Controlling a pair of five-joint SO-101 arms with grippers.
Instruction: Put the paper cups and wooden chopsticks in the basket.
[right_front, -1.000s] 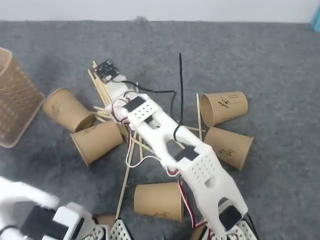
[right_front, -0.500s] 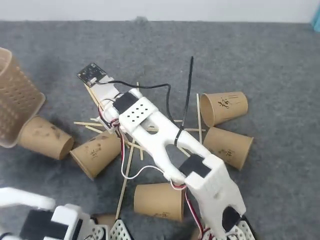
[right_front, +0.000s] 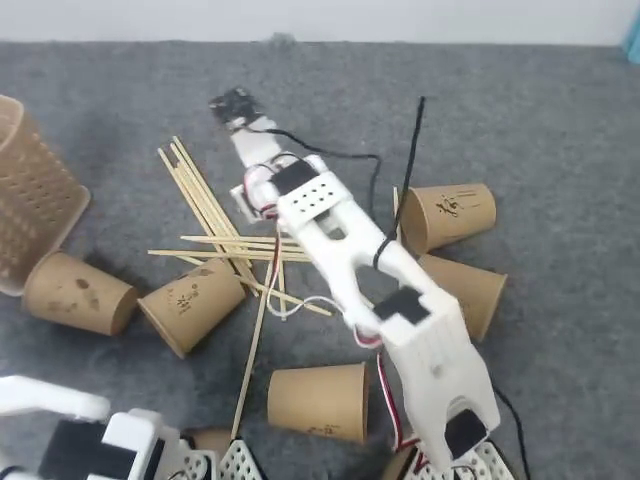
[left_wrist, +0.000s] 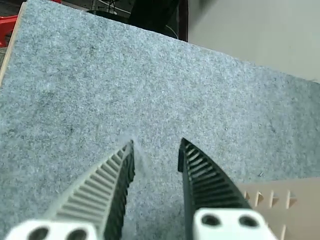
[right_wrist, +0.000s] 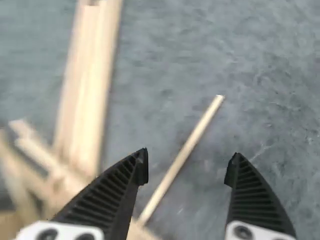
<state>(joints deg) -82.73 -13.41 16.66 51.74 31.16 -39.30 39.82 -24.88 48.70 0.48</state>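
several tan cups (right_front: 192, 305) tipped, pale chopsticks (right_front: 205, 200) strewn, left pincer (left_wrist: 156, 142), right pincer (right_wrist: 189, 153) spread, empty

White plastic right arm (right_front: 400, 310): perforated housings, black servo blocks, red, white and black cables; right tool (right_wrist: 189, 156): black ribbed fingers (right_wrist: 120, 190).
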